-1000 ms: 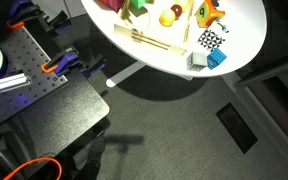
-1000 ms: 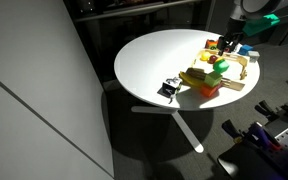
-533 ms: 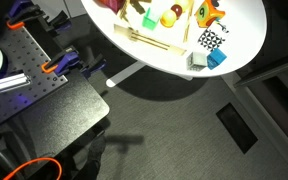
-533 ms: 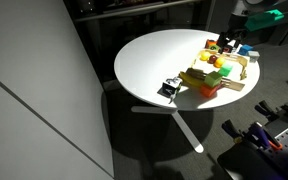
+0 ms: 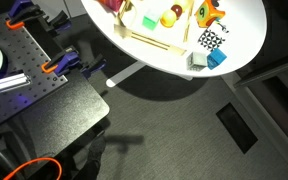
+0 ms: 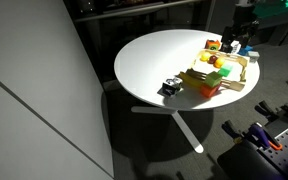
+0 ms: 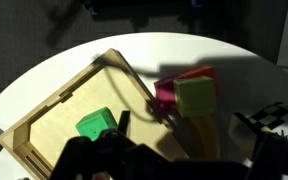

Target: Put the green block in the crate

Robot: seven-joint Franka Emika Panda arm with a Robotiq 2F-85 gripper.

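The green block [image 7: 97,124] lies inside the crate [image 7: 59,100], free of the pincer [image 7: 174,162], which stands open.

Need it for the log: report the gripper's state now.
Gripper: looks open in the wrist view, holding nothing; the green block lies on the floor of the crate, apart from the fingers.

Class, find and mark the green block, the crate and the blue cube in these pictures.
green block [image 7: 97,123], wrist view, on its top face.
crate [image 7: 79,100], wrist view, on the bare floor inside it.
blue cube [image 5: 217,58], in an exterior view, on its top face.
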